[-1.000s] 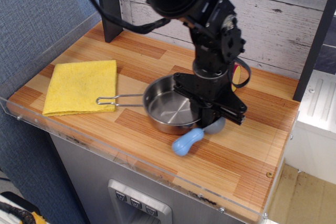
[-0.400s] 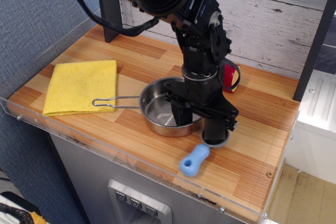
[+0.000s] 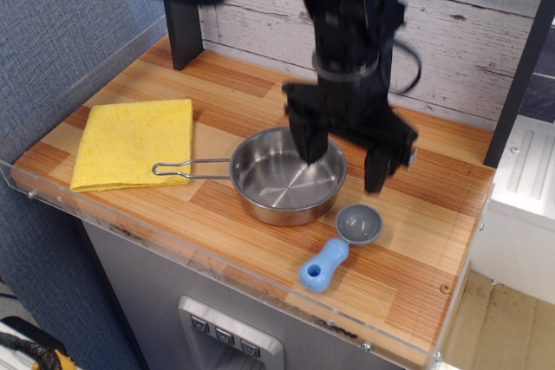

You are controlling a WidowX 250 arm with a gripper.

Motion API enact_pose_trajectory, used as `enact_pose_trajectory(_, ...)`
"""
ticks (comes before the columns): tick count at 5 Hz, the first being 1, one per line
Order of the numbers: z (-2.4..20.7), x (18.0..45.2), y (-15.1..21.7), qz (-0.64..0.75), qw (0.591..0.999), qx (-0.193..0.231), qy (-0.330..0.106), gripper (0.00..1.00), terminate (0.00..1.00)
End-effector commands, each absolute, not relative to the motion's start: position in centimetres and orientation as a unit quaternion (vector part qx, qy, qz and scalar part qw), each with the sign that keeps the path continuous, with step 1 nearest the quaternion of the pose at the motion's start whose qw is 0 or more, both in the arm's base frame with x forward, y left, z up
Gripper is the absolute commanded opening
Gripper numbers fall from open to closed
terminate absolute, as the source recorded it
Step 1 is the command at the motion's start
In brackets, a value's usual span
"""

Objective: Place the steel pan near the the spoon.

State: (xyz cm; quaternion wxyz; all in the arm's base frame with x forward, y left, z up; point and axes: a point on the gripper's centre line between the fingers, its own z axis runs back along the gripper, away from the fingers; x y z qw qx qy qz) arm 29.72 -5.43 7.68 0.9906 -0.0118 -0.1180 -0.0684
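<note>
So my claw (image 3: 345, 158) just came up off the steel pan (image 3: 283, 176). A moment ago it was down low with one finger inside the pan's right rim; now it's lifted clear, fingers spread wide apart and holding nothing. It's a bit motion-blurred, but the gap between the two fingers is obvious, with one hanging over the pan's bowl and the other out past its right edge.

The pan's sitting flat on the bench (image 3: 408, 240), wire loop handle pointing left toward the yellow cloth (image 3: 132, 141). It doesn't look like it budged when I let go.

The spoon (image 3: 341, 244) is just off the pan's front-right side, grey bowl nearest the pan, chunky blue handle angled toward the bench's front edge. It's rotated and slid a bit compared with a second ago, when the handle lay closer in under the pan. There's a small gap between them now, so near but not touching.

My read: that's the placement done. What's left is backing the arm out without clipping the rim.
</note>
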Motion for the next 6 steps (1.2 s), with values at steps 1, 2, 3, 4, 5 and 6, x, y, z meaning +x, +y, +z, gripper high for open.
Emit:
enact_pose_trajectory(1,12.1,29.2,-4.2,-0.040,0.986,0.007,-0.163,1.00,0.00)
enact_pose_trajectory(2,12.0,28.1,-0.5,0.008,0.988,0.019,-0.152,1.00,0.00)
enact_pose_trajectory(3,11.2,26.5,3.3,0.055,0.987,0.000,-0.152,1.00,0.00)
enact_pose_trajectory(4,11.3,26.4,4.2,0.062,0.986,-0.003,-0.153,1.00,0.00)
enact_pose_trajectory(5,11.4,26.8,3.9,0.050,0.986,-0.020,-0.160,1.00,0.00)
enact_pose_trajectory(6,11.2,27.4,3.2,0.032,0.986,-0.043,-0.155,1.00,0.00)
